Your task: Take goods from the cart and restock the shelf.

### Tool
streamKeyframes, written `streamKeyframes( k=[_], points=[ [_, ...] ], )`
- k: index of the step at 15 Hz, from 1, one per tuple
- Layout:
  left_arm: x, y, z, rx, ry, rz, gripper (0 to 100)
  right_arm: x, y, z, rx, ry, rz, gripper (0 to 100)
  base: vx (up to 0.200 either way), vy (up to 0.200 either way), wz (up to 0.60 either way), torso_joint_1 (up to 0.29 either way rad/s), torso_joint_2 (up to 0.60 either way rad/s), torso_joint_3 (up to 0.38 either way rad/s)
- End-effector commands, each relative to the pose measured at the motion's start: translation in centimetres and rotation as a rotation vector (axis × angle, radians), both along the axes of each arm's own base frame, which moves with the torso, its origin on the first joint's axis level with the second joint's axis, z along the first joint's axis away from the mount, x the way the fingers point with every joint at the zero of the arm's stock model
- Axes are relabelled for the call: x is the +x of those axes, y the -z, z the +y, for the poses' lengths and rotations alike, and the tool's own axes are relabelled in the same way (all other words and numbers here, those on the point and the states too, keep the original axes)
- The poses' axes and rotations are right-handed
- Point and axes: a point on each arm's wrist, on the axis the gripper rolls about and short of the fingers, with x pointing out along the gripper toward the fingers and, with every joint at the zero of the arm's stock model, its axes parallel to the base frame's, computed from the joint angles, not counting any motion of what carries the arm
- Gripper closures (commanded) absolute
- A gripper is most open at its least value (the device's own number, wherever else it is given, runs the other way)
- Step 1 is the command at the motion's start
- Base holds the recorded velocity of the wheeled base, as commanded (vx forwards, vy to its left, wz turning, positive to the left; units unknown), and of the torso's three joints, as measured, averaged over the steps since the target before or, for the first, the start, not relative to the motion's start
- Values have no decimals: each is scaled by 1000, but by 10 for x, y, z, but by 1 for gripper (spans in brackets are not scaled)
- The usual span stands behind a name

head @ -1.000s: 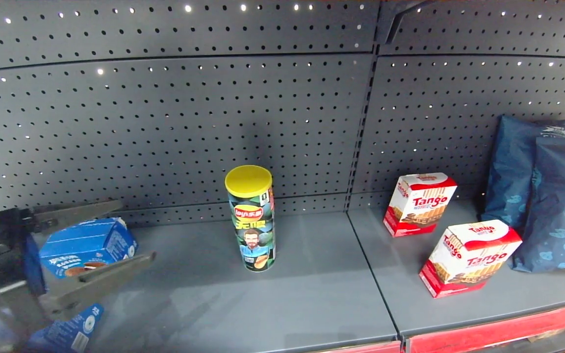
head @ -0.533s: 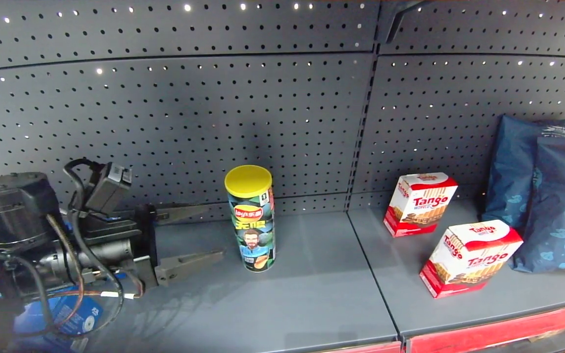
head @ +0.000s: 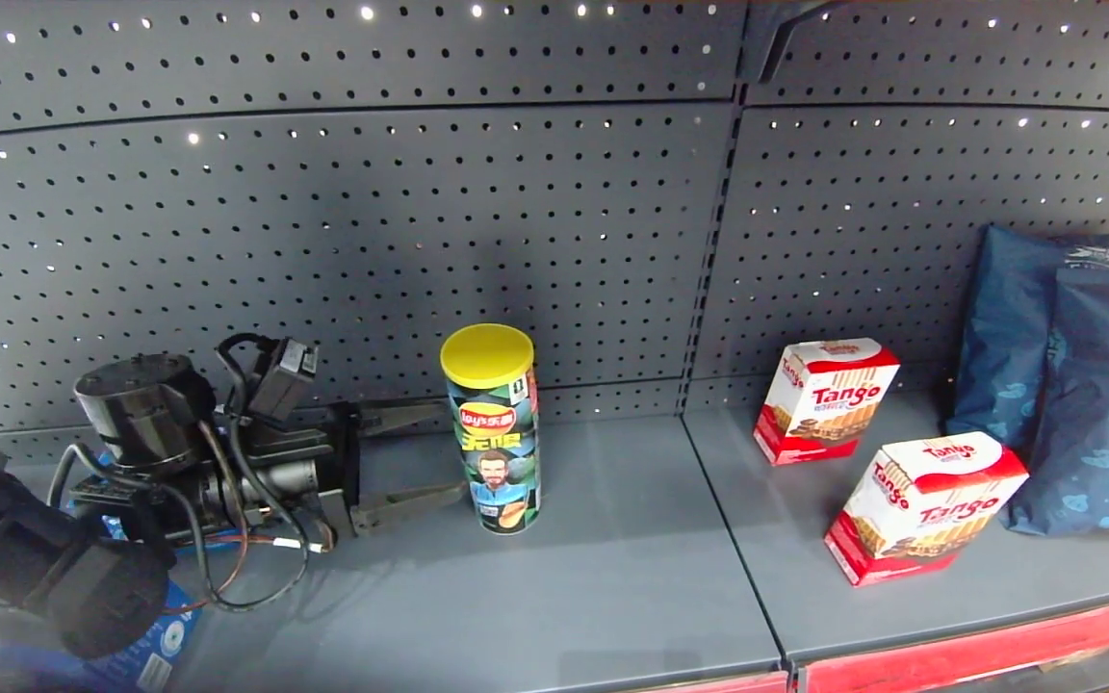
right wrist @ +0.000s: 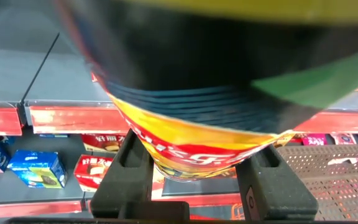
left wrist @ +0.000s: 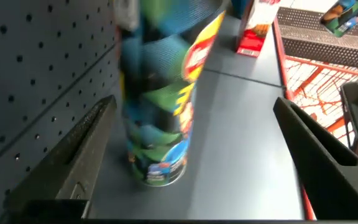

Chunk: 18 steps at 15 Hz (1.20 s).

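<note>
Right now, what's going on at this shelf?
The robot is restocking a grey shelf. Its left gripper lies low and open, fingers spread to either side of an upright yellow-lidded chip can without gripping it. The right gripper appears to hold a second can away from the shelf. Two wafer boxes stand further right.
</note>
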Motion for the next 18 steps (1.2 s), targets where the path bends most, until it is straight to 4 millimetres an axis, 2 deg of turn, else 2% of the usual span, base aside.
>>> streamKeyframes(
  k=[1,6,9,18],
  points=[
    [12,13,2,2,-5,29,0,1,1,0,-2,1,7,100,0,0,0,0,0,0],
    [43,20,-6,-5,9,13,0,1,2,0,-3,3,11,100,0,0,0,0,0,0],
    [51,27,-18,-5,38,25,0,1,3,0,-3,1,13,100,0,0,0,0,0,0],
    [62,47,-35,1,75,60,0,2,6,0,-6,3,23,100,0,0,0,0,0,0]
  ],
)
